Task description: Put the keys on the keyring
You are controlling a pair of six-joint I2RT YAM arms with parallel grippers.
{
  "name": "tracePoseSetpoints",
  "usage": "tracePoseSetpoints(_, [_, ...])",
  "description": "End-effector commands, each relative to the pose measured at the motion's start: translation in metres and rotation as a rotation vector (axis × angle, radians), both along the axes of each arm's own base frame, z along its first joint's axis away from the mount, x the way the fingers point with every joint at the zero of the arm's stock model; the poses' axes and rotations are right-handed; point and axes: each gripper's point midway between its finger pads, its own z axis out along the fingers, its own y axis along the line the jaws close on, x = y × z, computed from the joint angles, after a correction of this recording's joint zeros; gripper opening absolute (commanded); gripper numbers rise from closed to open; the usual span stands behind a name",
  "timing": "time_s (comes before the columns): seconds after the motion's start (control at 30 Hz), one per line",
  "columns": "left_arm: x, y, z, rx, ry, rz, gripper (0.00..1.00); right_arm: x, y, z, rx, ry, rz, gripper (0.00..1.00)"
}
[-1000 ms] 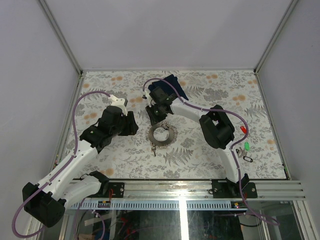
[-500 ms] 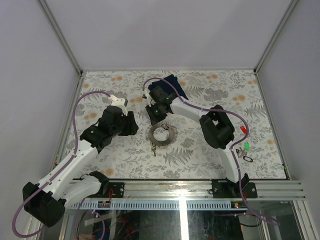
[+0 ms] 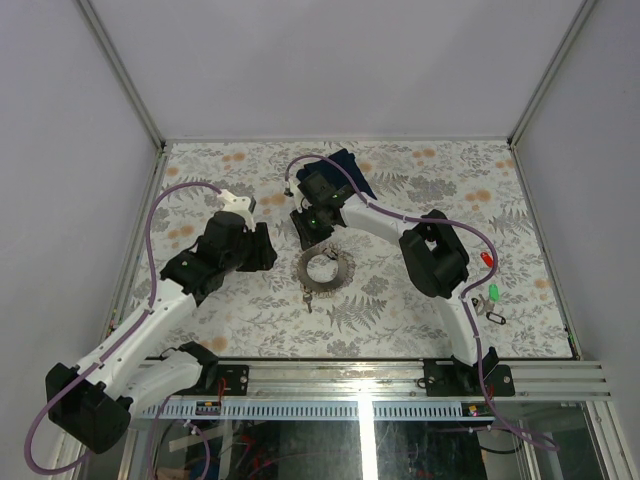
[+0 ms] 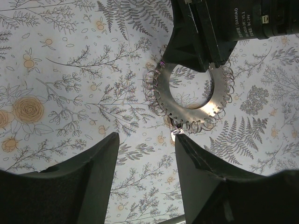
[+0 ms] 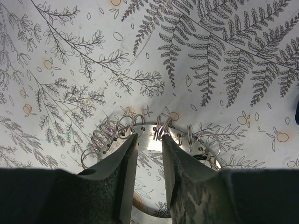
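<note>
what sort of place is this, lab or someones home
Most likely a robot lab cell: left arm and right arm bolted to a metal rail, plain white panels walling in the floral-covered table.

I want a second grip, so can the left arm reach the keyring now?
Probably yes: the left gripper hangs open beside the keyring, nothing between them; the right gripper sits only at its far edge.

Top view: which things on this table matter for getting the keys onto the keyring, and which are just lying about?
Part of the job:
- keyring, mid-table
- red key, green key and black key, loose by the right edge

Just lying about:
- dark blue cloth, at the far side, partly behind the right arm
</note>
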Motion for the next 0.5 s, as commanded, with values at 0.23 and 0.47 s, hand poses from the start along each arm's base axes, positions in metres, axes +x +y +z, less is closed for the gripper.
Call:
tracePoseSetpoints(0.23, [0.002, -0.003, 0.000, -0.004, -0.006, -0.010, 0.53, 0.011, -0.001, -0.003, -0.029, -0.016, -0.014, 0.38])
tracePoseSetpoints(0.47, [0.002, -0.003, -0.001, -0.003, -0.001, -0.012, 0.53, 0.009, 0.001, -0.010, -0.030, 0.004, -0.012, 0.37])
